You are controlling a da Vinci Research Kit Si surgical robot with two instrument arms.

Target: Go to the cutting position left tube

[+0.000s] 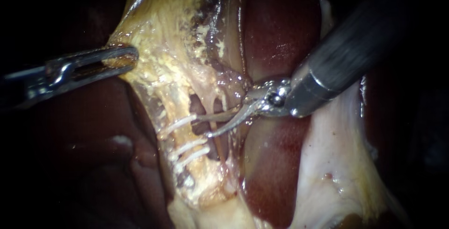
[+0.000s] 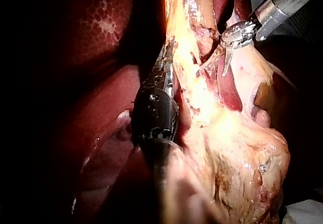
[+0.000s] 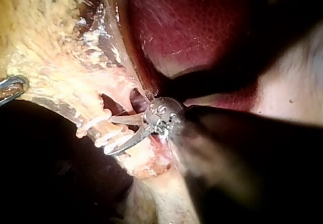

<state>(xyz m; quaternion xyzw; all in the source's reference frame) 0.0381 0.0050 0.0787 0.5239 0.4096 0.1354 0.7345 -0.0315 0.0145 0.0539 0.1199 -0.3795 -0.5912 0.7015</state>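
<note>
The left tube [image 1: 183,141] runs through yellowish tissue and carries three white clips [image 1: 176,126]. My right instrument [image 1: 201,127] comes in from the upper right. Its curved blades are open, with their tips at the tube just past the uppermost clip, one blade above the other. In the right wrist view the same blades [image 3: 113,134] reach the clips [image 3: 93,124]. My left instrument [image 1: 119,58] comes in from the left, its jaws shut on the edge of the gallbladder tissue [image 1: 163,28], holding it taut. The left wrist view shows these jaws [image 2: 166,65] against that tissue.
Dark red liver [image 1: 276,32] lies behind and below the right instrument's shaft. A thinner strand [image 1: 216,133] runs beside the clipped tube, under the blades. Pale white tissue [image 1: 327,163] spreads at the lower right.
</note>
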